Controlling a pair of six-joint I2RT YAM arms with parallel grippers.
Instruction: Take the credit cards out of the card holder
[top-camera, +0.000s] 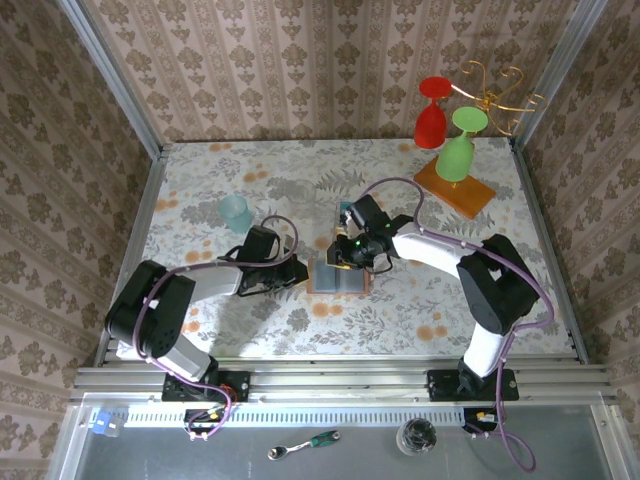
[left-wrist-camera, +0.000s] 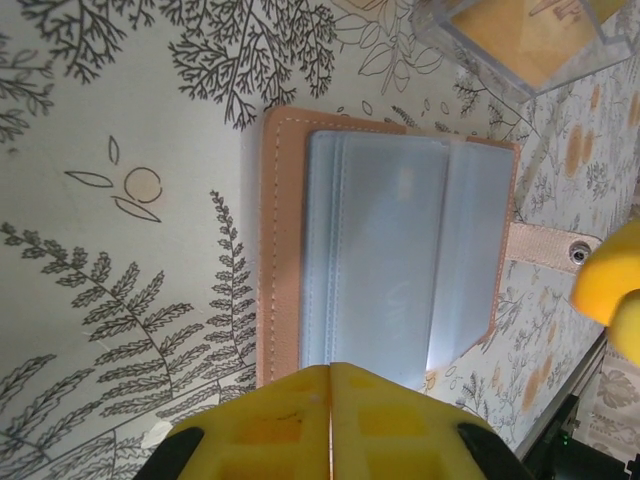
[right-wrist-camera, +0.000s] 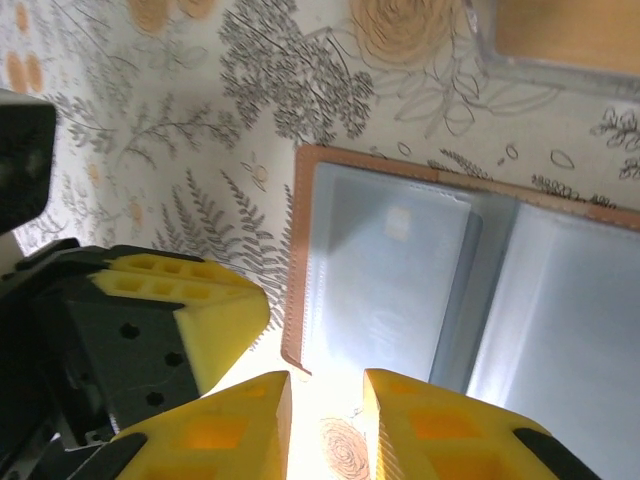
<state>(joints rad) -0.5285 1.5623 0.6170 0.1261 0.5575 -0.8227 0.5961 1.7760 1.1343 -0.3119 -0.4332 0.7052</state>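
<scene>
Spread open and flat on the floral table (top-camera: 240, 170), grey-blue pockets up: the card holder (top-camera: 340, 280), with one credit card (right-wrist-camera: 385, 270) and its pale chip showing through a pocket panel. Met at its left edge by the left gripper (left-wrist-camera: 330, 400), closed tight, seam to seam; overhung at its far edge by the right gripper (right-wrist-camera: 326, 410), set narrow — a slim strip of lit table between its fingertips (right-wrist-camera: 420, 425).

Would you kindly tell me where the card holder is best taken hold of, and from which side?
Probably at its tan border, coming in low from the side. The card holder lies open and flat, pockets up, so only the thin rim offers a pinch. The snap tab sticking out past one edge is another option.
</scene>
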